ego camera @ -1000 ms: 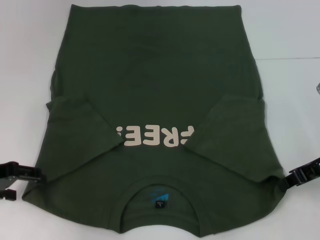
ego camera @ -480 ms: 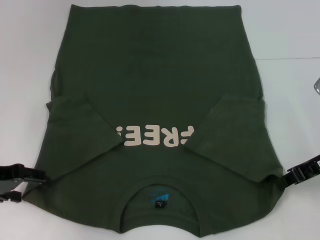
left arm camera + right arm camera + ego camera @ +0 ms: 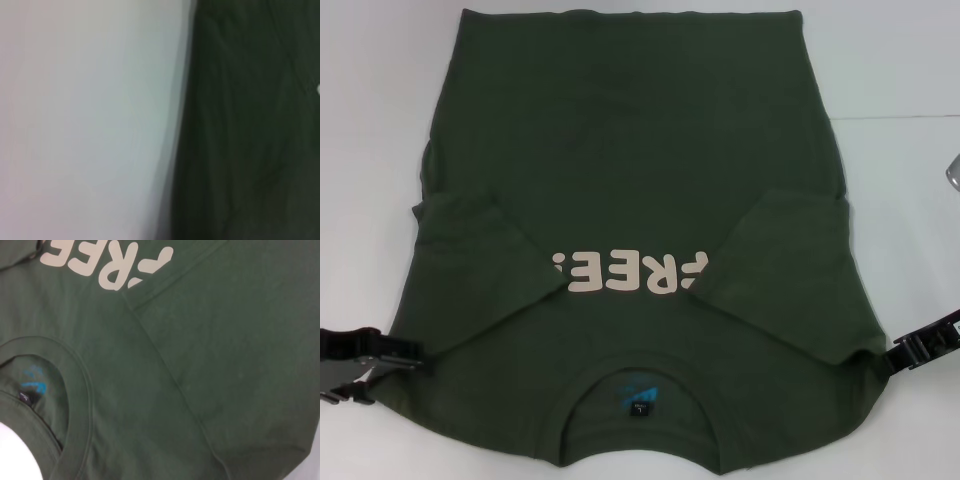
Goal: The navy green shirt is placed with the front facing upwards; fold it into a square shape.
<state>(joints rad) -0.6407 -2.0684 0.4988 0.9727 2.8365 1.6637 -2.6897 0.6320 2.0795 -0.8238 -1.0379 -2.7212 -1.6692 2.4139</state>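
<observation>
The navy green shirt lies flat on the white table, front up, collar toward me, both sleeves folded in over the chest. Cream lettering shows between the sleeves, and a small dark label sits inside the collar. My left gripper is at the shirt's near left shoulder edge, open, its upper finger touching the cloth. My right gripper is against the near right shoulder corner. The left wrist view shows the shirt edge beside bare table. The right wrist view shows the shirt, its lettering and its collar.
The white table surrounds the shirt on the left, right and far side. A small grey object pokes in at the right edge of the head view.
My left gripper has slid right, and its upper finger now reaches the shirt's edge. The right gripper has barely moved. The shirt lies as before.
</observation>
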